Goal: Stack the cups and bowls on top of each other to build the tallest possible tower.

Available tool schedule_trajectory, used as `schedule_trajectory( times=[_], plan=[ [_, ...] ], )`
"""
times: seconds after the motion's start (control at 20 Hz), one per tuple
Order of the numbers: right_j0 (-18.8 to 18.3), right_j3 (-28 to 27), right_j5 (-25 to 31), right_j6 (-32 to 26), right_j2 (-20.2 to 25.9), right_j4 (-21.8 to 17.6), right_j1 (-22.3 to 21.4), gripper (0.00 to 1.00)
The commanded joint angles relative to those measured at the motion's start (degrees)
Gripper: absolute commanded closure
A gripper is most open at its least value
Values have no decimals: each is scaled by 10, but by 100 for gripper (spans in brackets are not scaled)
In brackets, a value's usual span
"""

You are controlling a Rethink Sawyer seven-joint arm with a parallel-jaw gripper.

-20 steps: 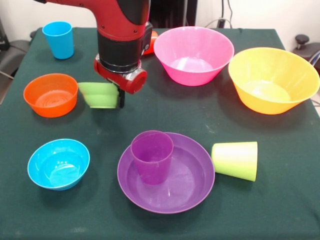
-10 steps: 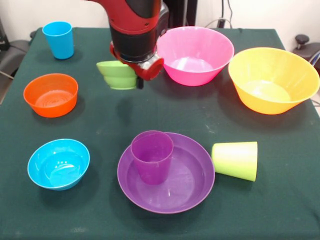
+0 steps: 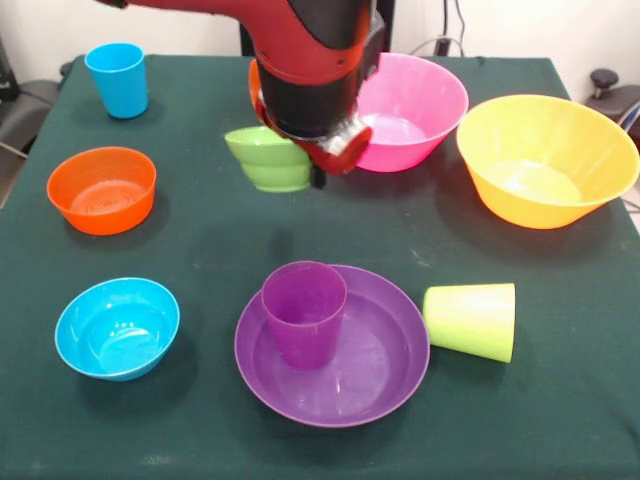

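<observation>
My gripper is shut on the rim of the small green bowl and holds it, tilted, above the table just left of the large pink bowl. The orange bowl and blue bowl sit on the left. The purple cup stands upright in the wide purple bowl at the front. The lime green cup lies on its side right of it. The blue cup stands at the far left. The yellow bowl sits on the right. The arm hides the orange cup.
The dark green tablecloth covers the table. Its edges run close behind the blue cup and close beside the yellow bowl. The arm's red and black body comes down over the far middle.
My gripper has carried the green bowl to the right, from beside the orange bowl to just beside the pink bowl, and lifted it. Nothing else has moved.
</observation>
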Motion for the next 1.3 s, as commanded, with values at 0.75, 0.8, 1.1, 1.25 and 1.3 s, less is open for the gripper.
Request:
schedule_trajectory(
  times=[0.75,0.8,1.1,1.25,1.3],
  plan=[
    [30,-430,194,-60,73,-3,255,100],
    [31,-435,200,-59,73,-3,256,100],
    [32,-451,205,-60,73,-5,265,100],
    [33,-448,208,-56,68,-1,261,100],
    [34,-445,205,-54,65,1,259,100]
  ],
)
